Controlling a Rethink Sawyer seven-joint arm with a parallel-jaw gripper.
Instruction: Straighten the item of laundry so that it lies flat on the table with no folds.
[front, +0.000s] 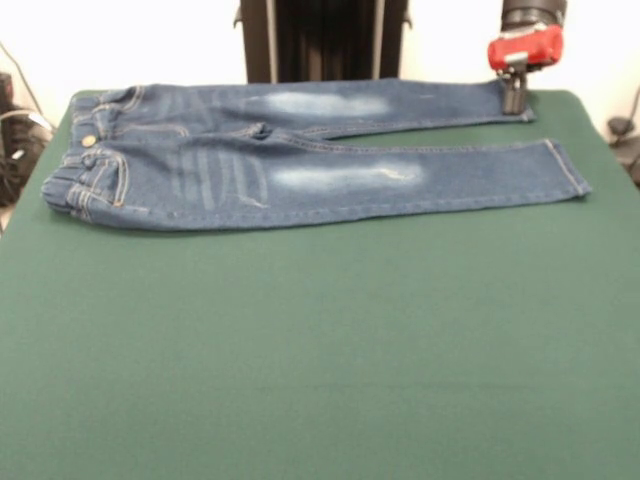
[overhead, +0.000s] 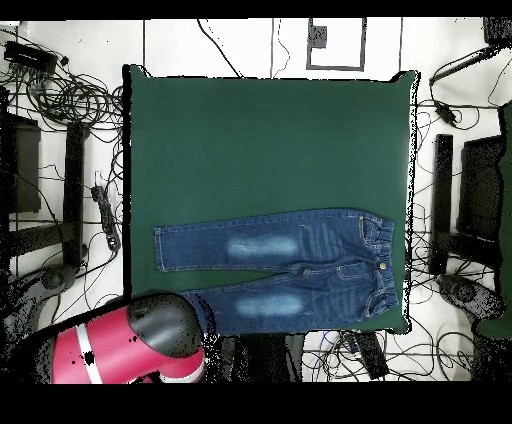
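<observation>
the claw (front: 513, 98) hangs at about 1 o'clock in the front view, under the red and black arm (front: 527, 45), and its dark tips come down right at the hem of the far leg of the jeans (front: 300, 155). i cannot tell if the tips stand wide, narrow, or pinch the cloth, because they show only as one dark block against the denim. the place makes sense: a hem is the end of a leg, so a pull from there would draw the whole leg out straight.

in the overhead view the arm (overhead: 130, 345) fills the 7 o'clock corner and hides the claw, and also the hem of that leg.

the jeans (overhead: 290, 270) lie on the green tabletop (front: 320, 350), along its edge nearest the robot, which is toward 12 o'clock in the front view and toward 6 o'clock in the overhead view. the waistband with the brass button (front: 89, 141) points to 9 o'clock in the front view, the two legs run toward 3 o'clock, side by side with a thin green gap between them. both pale thigh patches face up.

i judge the task as nearly finished: both legs look long and flat, and i see no big fold. only small wrinkles show near the crotch and the waistband. the rest of the tabletop carries nothing else.
</observation>
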